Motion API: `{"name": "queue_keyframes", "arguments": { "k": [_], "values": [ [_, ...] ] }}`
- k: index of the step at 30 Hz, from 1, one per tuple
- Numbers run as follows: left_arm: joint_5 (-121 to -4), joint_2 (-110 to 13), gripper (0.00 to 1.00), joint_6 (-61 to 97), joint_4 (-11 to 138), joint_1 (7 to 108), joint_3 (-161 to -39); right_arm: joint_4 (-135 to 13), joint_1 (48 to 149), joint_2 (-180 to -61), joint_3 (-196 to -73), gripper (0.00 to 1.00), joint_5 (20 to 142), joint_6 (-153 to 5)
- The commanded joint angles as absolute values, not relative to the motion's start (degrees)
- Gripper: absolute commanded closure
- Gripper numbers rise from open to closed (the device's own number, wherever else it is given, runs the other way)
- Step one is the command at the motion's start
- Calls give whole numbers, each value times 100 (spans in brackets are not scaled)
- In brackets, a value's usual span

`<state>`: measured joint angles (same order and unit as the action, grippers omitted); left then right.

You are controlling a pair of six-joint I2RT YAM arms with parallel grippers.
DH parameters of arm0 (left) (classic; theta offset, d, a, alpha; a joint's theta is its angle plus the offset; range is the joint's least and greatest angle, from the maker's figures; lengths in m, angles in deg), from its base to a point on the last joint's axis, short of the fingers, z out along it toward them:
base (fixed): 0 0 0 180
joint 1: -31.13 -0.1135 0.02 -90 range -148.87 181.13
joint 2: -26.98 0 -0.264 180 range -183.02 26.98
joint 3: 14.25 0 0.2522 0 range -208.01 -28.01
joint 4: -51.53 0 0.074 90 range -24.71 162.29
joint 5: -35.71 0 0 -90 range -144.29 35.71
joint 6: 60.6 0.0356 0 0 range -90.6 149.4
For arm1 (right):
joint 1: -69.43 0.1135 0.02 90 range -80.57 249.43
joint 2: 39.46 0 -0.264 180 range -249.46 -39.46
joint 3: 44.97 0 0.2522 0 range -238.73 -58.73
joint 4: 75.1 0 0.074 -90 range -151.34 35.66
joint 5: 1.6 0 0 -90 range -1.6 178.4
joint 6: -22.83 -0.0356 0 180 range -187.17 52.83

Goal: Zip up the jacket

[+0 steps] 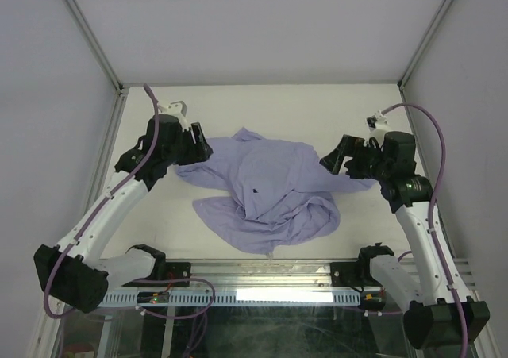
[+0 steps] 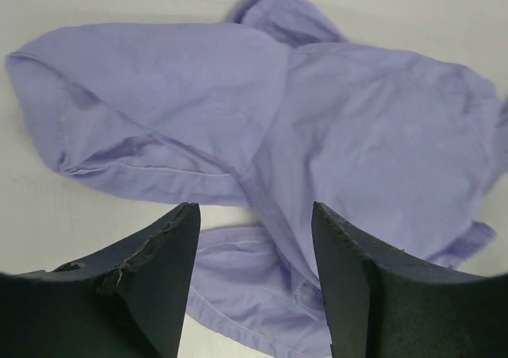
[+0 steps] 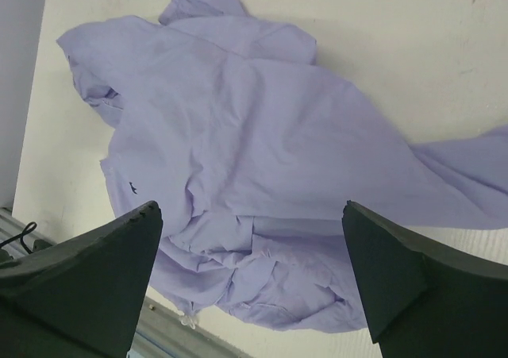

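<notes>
Jacket (image 1: 266, 191): lay crumpled mid-frame on the table (image 1: 317, 112), zipper edges lost in the folds, so probably needed spreading first. Left gripper (image 1: 198, 148): reached in from the left over a sleeve, jaws parted, empty. Right gripper (image 1: 333, 158): angled down toward the right-hand sleeve, spread wide, empty.

In the top view the left arm (image 1: 103, 211) rises from the lower left corner and bends inward. The left claw (image 1: 198, 148) sits at centre left of the frame, pointing right. The right arm (image 1: 421, 231) climbs from the lower right, and the right claw (image 1: 332, 159) sits at centre right, pointing left. Each wrist view shows dark fingers (image 2: 159, 279) spread apart, the right claw's gap the wider.
</notes>
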<state>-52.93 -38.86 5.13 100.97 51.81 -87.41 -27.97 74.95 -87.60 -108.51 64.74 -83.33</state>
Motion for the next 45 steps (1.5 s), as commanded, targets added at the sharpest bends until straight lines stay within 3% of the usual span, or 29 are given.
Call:
{"name": "queue_keyframes", "arguments": {
  "k": [1,9,13,19,21,23,24,26,27,35,45],
  "values": [
    [-5332,-3352,38,325,9969,6010,-8991,-2749,7531,-8952,-10769,1,6298,-8397],
    [-4232,-4616,20,-259,9621,8410,-9111,-2927,7606,-9482,-10552,5,6182,-8592],
    [-4015,-5120,13,-884,9551,8571,-8904,-2952,7730,-9544,-10521,5,6248,-8611],
    [-3992,-5297,14,-1251,9056,8562,-8140,-3034,8114,-9566,-10438,5,6350,-8690],
    [-4141,-5413,22,-1236,8704,8562,-8045,-3084,8256,-9586,-10426,6,6410,-8730],
    [-4348,-5532,38,-1172,8348,8518,-8009,-3127,8391,-9589,-10425,7,6458,-8763],
    [-4414,-5639,53,-1105,8273,8479,-8062,-3128,8439,-9589,-10436,7,6479,-8764],
    [-4330,-5618,94,-867,8358,8358,-8276,-3107,8538,-9576,-10508,9,6514,-8714],
    [-4208,-5558,100,-740,8475,8280,-8447,-3084,8585,-9553,-10550,9,6525,-8663],
    [-4239,-5019,100,464,9522,7254,-10602,-3146,8940,-9381,-10846,10,6558,-8195],
    [-4485,-5352,100,1242,9960,7049,-12801,-4014,9714,-9830,-11094,8,6762,-8006]
  ]
}}
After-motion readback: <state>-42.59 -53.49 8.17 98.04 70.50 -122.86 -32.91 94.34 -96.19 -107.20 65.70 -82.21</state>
